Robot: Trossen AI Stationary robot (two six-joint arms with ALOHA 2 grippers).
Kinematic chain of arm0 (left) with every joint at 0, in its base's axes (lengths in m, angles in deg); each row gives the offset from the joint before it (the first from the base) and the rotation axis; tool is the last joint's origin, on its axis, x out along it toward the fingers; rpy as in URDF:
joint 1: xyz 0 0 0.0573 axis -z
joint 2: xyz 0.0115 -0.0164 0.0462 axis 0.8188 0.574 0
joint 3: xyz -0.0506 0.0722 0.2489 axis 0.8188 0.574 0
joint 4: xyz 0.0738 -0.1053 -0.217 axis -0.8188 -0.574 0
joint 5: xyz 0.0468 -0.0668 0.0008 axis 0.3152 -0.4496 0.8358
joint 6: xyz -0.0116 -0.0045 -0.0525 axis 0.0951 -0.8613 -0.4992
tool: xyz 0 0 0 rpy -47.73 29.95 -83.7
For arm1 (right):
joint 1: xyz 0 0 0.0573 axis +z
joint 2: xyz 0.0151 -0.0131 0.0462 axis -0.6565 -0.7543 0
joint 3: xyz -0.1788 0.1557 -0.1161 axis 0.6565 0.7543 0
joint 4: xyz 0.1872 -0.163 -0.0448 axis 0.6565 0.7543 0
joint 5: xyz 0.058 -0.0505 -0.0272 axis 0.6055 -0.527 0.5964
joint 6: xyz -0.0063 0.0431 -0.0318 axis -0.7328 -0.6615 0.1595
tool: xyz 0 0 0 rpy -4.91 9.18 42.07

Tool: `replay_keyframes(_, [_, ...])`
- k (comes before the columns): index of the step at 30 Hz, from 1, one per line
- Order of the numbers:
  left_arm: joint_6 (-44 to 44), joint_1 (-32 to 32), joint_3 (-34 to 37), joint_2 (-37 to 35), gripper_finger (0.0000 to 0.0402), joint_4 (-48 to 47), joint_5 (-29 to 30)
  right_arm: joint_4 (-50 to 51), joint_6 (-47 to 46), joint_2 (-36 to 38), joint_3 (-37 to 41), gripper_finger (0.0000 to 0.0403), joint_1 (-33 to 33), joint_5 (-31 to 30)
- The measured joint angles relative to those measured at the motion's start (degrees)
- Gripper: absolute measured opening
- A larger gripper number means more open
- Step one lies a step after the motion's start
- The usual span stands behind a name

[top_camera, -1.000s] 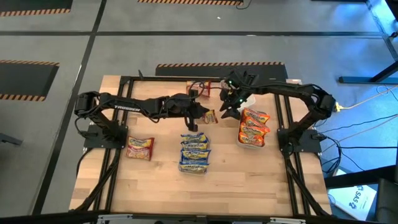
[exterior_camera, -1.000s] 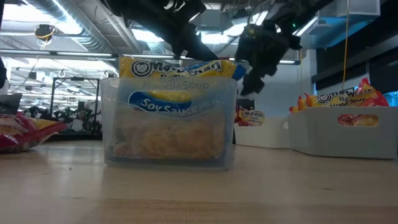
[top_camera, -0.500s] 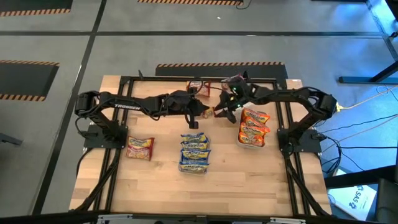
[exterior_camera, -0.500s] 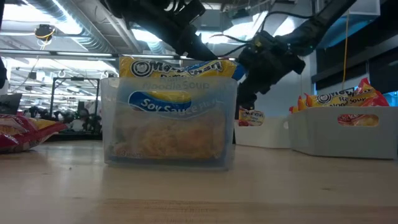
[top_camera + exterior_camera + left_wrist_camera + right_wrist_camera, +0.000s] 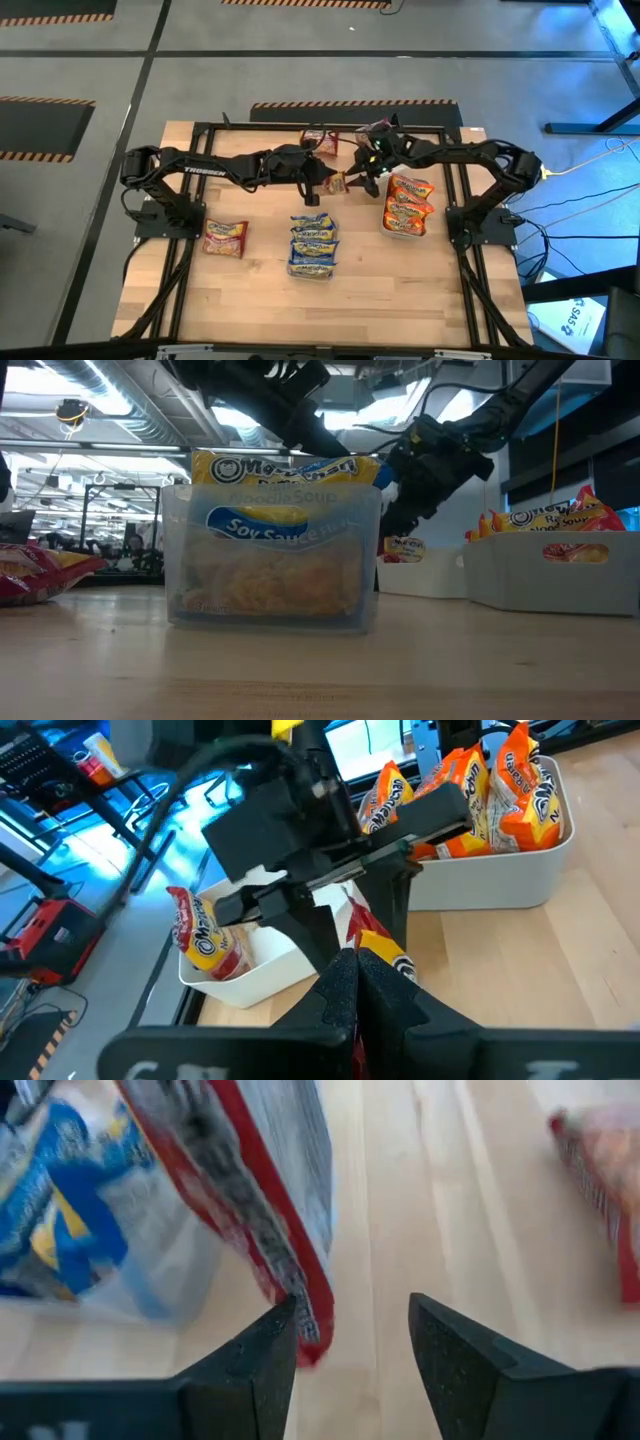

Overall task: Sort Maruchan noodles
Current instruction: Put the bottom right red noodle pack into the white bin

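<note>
A handoff over the middle of the table: the left gripper (image 5: 322, 186), pinched tight, holds a dark red packet (image 5: 338, 184) in the air just behind the blue packets' container (image 5: 312, 268). The right gripper (image 5: 366, 176) has its fingers half apart around the packet's edge, not clamped that I can see. Next, I'd judge, right must squeeze before left lets go, then carry it off to a bin

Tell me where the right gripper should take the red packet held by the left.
Pinch the red packet at its free edge, opposite the left gripper, coming from the right arm's side. It is held on edge, thin and flat, and that edge hangs between the right gripper's open fingers.
</note>
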Motion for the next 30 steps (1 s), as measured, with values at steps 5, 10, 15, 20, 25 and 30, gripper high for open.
replay_keyframes(5, [-0.7, -0.3, 0.0, 0.0, 0.0000, 0.2, 0.0, -3.9, -1.1, 0.0, 0.0, 0.0187, 1.5, 2.4])
replay_keyframes(10, [-1.1, -0.6, 0.0, 0.0, 0.0000, 0.0, 0.0, -0.9, -1.1, 0.0, 0.0, 0.0240, 1.4, -4.8])
replay_keyframes(15, [-1.2, -1.0, 0.0, 0.0, 0.0000, 0.0, -0.8, 1.6, -0.6, 0.0, 0.0, 0.0292, 1.3, -2.6])
replay_keyframes(20, [-1.3, -1.2, 0.0, 0.0, 0.0000, 0.1, -1.1, -1.4, 0.3, 0.0, 0.0, 0.0320, 1.4, 5.4])
replay_keyframes(25, [-1.3, -1.2, 0.0, 0.0, 0.0000, 0.1, -1.1, -4.0, -1.0, 0.0, 0.0, 0.0321, 1.4, 1.0])
replay_keyframes(30, [-1.5, -1.2, 0.0, 0.0, 0.0000, 0.6, -1.1, -12.1, -2.3, 0.0, 0.0, 0.0320, 4.2, 0.8])
